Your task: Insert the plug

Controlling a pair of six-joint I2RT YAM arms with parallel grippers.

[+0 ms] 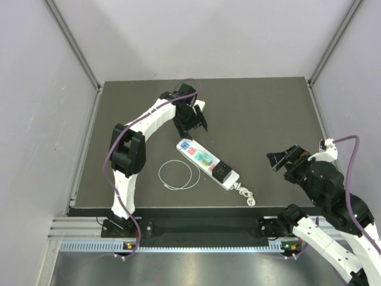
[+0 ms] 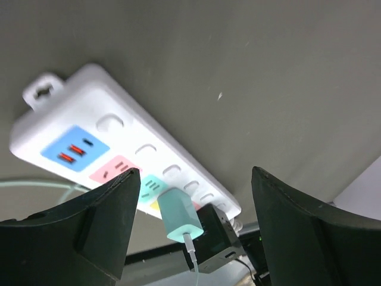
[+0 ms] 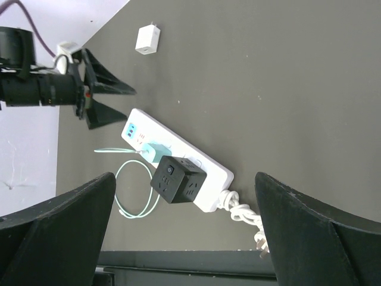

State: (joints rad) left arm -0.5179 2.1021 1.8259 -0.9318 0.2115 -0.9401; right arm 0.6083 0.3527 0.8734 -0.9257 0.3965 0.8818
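A white power strip [image 1: 191, 152] lies slanted in the middle of the dark table. A teal plug [image 2: 178, 217] stands seated in one of its coloured sockets, and its thin teal cable [image 1: 159, 174] curls in a loop on the mat. My left gripper [image 1: 190, 125] hovers open over the strip's far end. In the left wrist view the teal plug shows between the fingers [image 2: 107, 220], and neither finger touches it. My right gripper [image 1: 275, 159] hangs open to the right of the strip with nothing in it.
A black cube adapter [image 3: 177, 179] sits plugged into the strip next to the teal plug. The strip's own white cord [image 1: 245, 195] is bundled near the table's front edge. A small white charger [image 3: 147, 39] lies loose at the back of the table.
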